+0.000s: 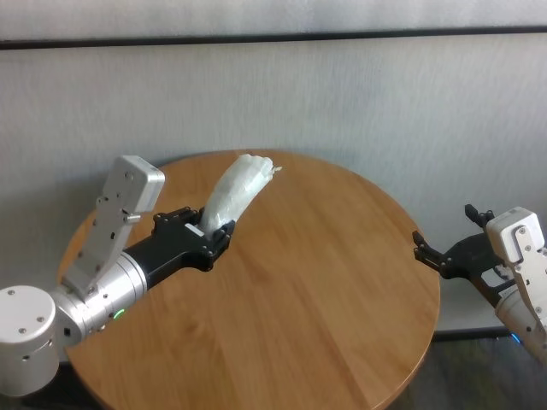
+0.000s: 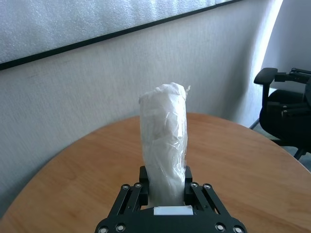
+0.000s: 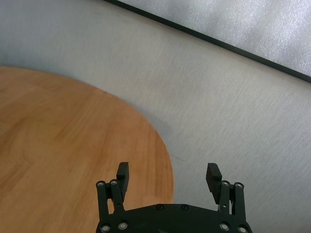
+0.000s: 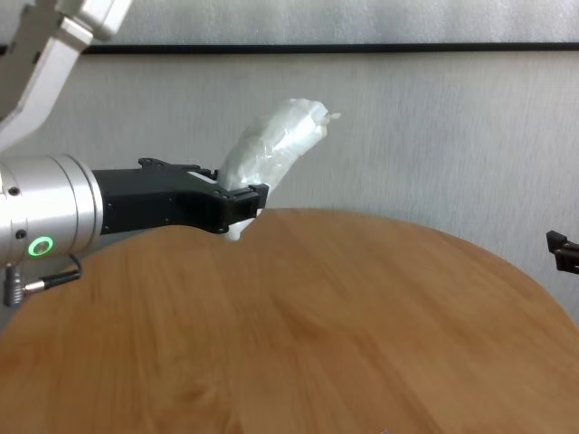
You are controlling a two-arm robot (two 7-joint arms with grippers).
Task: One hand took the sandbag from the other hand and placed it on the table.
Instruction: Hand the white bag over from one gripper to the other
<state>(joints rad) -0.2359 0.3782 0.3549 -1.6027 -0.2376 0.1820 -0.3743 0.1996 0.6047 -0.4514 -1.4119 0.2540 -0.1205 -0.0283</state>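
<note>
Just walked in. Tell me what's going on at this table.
The left tool is shut on one end of a white sandbag, holding it up above the round table with its free end pointing up and away. The right tool waits open beside the table's right edge, holding nothing. No handover has happened yet.

No readable text, brand, number or sign anywhere. Small white label (image 2: 172, 210) on my left gripper (image 2: 165, 187) base, bottom centre of left wrist view: blank as far as I see.
</note>
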